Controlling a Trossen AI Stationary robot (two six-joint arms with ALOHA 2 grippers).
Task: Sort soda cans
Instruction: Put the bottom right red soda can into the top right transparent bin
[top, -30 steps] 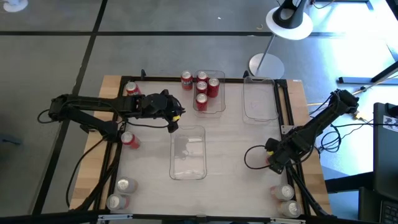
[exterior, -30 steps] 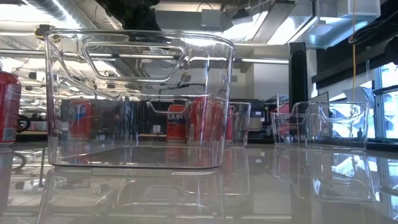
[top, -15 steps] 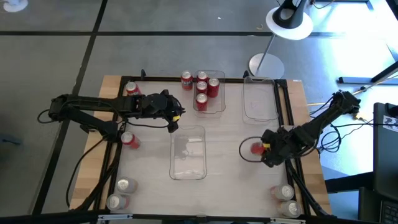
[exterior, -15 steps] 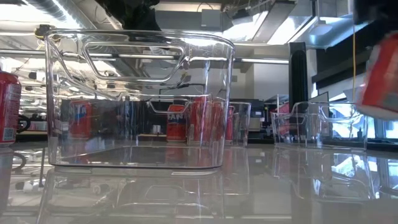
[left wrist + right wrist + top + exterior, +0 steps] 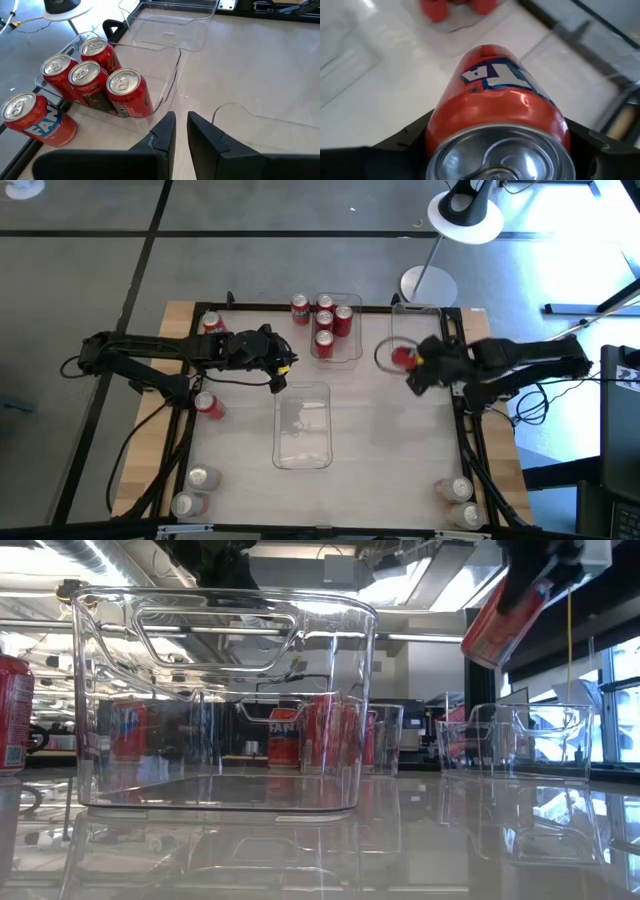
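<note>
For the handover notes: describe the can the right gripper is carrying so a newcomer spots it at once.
Find the empty clear bin at the table's far right corner. At its left edge the right gripper holds a red can. It is the only can in the air, tilted; the rest sit on the table or in a bin.

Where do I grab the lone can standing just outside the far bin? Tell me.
Grip the can around its mid-body, coming down from above. It stands upright, but the bin wall is close on one side, so probably pinch along that wall, not across it.
</note>
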